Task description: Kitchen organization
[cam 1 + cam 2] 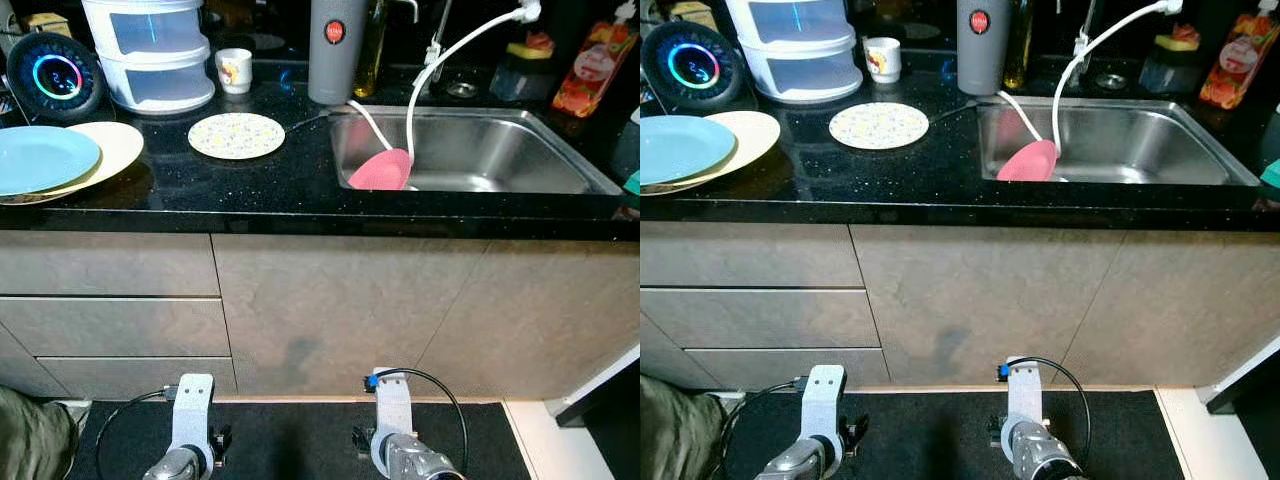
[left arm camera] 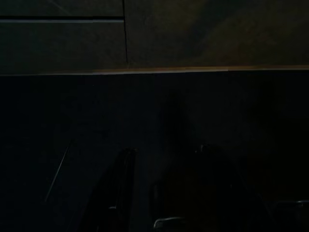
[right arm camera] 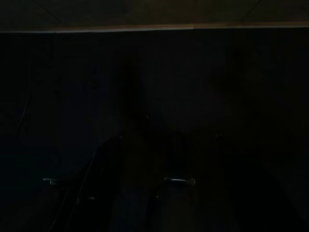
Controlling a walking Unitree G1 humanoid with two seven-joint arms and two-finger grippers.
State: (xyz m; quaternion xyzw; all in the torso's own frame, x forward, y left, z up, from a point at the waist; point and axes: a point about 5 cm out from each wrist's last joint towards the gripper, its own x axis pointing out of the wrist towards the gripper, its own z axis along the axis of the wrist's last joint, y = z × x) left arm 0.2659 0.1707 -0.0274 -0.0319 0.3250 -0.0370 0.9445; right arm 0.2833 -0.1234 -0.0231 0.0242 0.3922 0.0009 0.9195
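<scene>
Both arms hung idle, low before the cabinet fronts, over a dark floor mat. Left gripper and right gripper showed as dim shapes in the wrist views; finger spacing could not be told.

Up on the black counter: a blue plate stacked on a cream plate at left, and a floral plate nearer the sink. A pink spatula leaned on the sink's front-left edge. A small mug stood beside stacked clear containers.
</scene>
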